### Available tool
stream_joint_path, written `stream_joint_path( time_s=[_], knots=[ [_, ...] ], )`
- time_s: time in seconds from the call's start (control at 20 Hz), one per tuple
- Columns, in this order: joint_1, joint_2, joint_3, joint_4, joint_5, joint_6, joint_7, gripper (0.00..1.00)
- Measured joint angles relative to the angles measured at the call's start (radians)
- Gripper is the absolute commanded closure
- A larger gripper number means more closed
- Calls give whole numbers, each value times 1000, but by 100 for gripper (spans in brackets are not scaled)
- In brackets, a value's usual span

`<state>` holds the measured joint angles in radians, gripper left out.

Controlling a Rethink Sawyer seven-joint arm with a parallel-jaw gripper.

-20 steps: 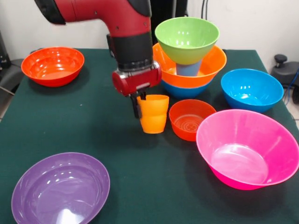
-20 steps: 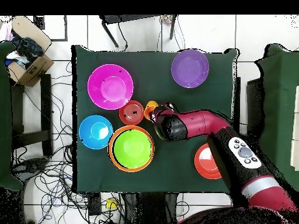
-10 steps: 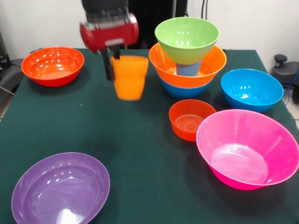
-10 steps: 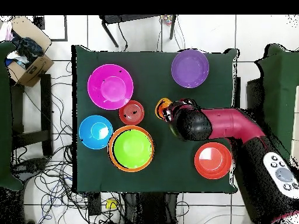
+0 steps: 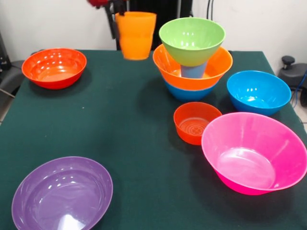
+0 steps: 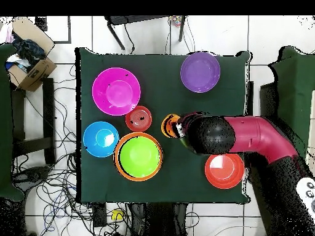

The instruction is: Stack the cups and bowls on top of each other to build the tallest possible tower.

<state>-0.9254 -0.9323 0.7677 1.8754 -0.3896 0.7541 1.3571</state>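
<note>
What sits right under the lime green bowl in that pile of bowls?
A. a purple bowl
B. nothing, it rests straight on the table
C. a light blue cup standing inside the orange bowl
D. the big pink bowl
C: in the front view the lime green bowl rests on a light blue cup that stands in the orange bowl, which sits on a blue bowl.

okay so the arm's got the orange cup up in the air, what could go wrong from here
The orange cup looks like a single one, pinched at the rim by the gripper; it might slip out. The tower balances a lime green bowl on a light blue cup; a careless placement could topple it.
</note>
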Motion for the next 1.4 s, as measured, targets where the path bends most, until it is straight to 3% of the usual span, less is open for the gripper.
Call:
stream_joint_path(
  time_s=[0.8, 1.4],
  knots=[
    [32, -166, 60, 161, 114, 0, 0, 100],
    [138, -160, 23, 175, 114, 0, 0, 100]
  ],
)
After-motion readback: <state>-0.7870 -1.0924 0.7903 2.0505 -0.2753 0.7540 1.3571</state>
